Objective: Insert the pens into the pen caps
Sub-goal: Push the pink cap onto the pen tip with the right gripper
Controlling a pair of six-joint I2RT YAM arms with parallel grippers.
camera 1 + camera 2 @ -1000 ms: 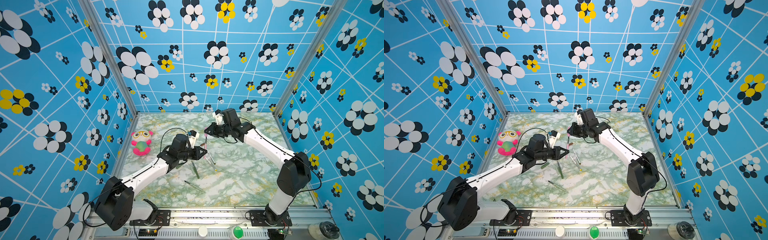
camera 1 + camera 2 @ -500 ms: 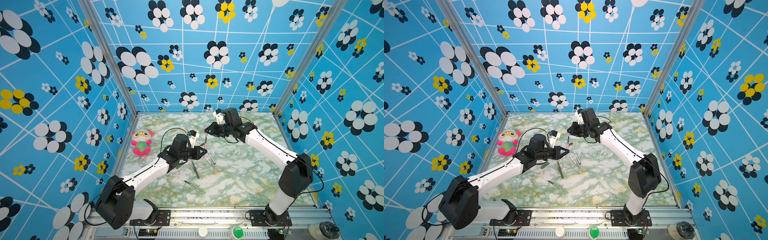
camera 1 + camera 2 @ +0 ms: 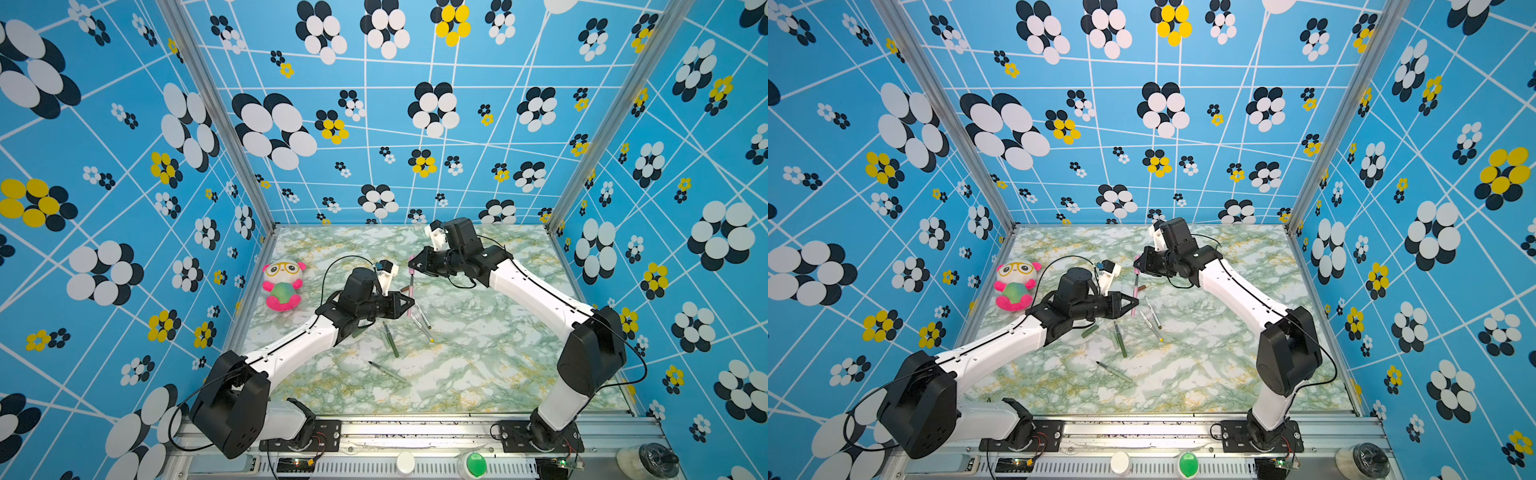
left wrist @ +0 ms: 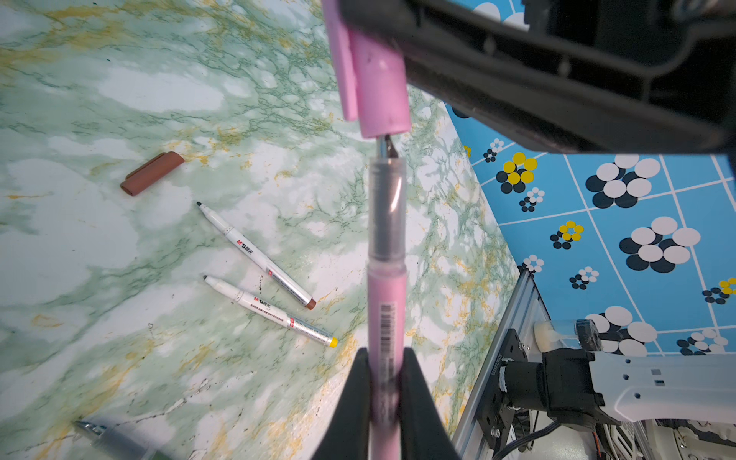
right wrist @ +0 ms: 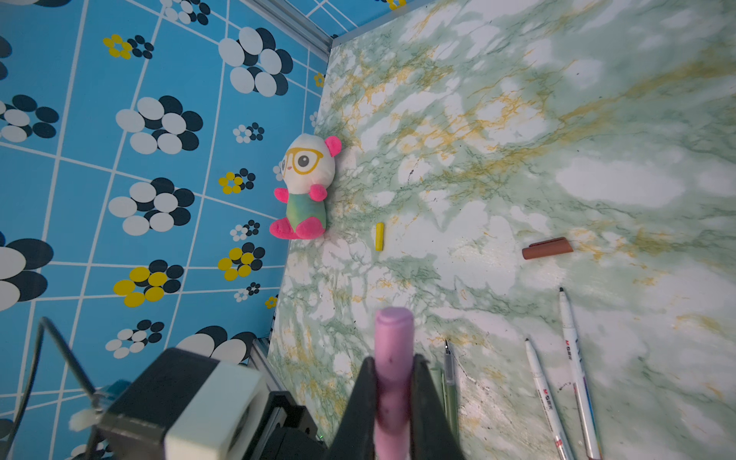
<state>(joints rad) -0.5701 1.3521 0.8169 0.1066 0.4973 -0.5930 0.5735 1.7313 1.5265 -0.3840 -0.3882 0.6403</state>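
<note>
1. table: marbled top, boxed in by blue flowered walls on the left, back and right. A metal rail runs along the front edge.
2. open room: the widest bare stretch is the right half, under and beside the right arm. The strip along the back wall is also bare. The left arm runs diagonally over the front-left.
3. left gripper: fingers pinching the pink pen on its rear barrel, held off the table near the middle.
4. right gripper: fingers pinching the pink cap, also off the table, just behind the left gripper.
5. pen and cap are lined up in the left wrist view. The nib sits right at the cap mouth and the clear grip section is outside it.
6. below them, the brown cap lies flat just beside the pen's line.
7. the brown-ended white pen and yellow-ended white pen lie side by side, nearly parallel, close to the left gripper's tips.
8. the dark green pen and dark green cap lie near the left wrist. The pale green pen lies alone toward the front.
9. the yellow cap lies between the plush toy and the brown cap, nearer the plush.
10. the plush sits by the left wall edge, well apart from both grippers.
</note>
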